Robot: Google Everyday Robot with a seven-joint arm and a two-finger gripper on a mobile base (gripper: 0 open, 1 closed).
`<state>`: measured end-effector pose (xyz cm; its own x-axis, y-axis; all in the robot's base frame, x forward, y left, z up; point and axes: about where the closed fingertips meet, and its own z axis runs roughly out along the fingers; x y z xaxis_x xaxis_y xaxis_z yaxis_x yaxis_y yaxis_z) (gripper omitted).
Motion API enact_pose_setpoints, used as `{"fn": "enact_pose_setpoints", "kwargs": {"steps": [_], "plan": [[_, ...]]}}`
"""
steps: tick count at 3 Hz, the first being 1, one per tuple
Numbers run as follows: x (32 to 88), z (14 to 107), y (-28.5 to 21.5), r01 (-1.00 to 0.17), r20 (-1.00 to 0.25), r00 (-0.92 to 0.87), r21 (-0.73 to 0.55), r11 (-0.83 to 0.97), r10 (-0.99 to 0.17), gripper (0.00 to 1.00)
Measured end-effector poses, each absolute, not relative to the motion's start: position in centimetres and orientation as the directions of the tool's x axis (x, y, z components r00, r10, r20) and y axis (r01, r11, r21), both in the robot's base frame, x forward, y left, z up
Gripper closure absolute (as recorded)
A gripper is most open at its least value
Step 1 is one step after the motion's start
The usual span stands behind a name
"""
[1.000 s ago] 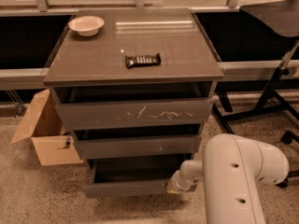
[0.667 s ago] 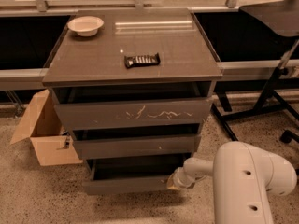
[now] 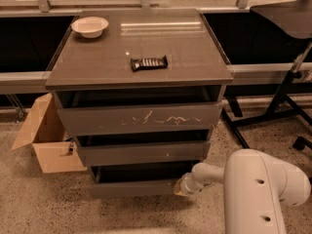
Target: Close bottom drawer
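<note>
Nearest the camera, at the near right, the robot's white arm (image 3: pixel 258 189) reaches left and low, and the gripper (image 3: pixel 184 184) sits at the right end of the bottom drawer (image 3: pixel 131 188), against or just beside its plain front panel. From here I cannot tell whether the gripper is spread or closed. The bottom drawer is the lowest of three in the cabinet and stands partly pulled out, with a dark strip of its open box showing above the front panel. The step in hand looks like letting go after the push. In any further push, the press should go straight toward the far side, square to the panel. Because contact is at the right end, the drawer may skew on its runners, so a slow, even push or a point nearer the middle would be safer. Above it are the middle drawer (image 3: pixel 141 152) and the scratched top drawer (image 3: pixel 141 118), both also slightly out. A cardboard box (image 3: pixel 46 140) stands on the floor to the left. Farther back, the cabinet top (image 3: pixel 195 48) carries a candy bar (image 3: pixel 148 63) and, at the far left, a white bowl (image 3: pixel 89 26).
</note>
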<state>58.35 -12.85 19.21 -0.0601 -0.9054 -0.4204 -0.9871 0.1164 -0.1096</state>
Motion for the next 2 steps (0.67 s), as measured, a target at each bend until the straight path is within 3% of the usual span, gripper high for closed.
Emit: {"fn": "enact_pose_setpoints", "kwargs": {"steps": [2], "plan": [[58.35,19.20,-12.85,-0.987,-0.420,-0.060,-0.109,0.116,-0.905,0.15]]}}
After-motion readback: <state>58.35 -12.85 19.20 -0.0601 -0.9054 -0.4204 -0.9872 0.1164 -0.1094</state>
